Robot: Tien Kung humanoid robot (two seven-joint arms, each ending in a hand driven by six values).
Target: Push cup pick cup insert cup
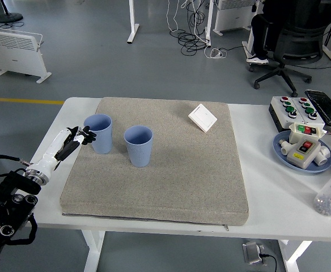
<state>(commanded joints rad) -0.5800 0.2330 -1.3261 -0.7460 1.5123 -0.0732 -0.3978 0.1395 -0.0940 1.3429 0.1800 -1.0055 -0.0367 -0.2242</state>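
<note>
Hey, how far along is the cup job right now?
Nothing looks finished: both blue cups stand upright and apart on the grey mat. In hand: the left hand is at the outer side of the left cup, holding nothing. Left: pushing that cup, picking it up and nesting it in the right cup.

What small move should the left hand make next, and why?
Probably rise and move over the top of the left cup: the left hand sits at the left side of the left cup, fingers spread and holding nothing, while the right cup stands apart to the right on the mat.

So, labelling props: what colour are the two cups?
Both cups are light blue, clearest in the head view.
</note>
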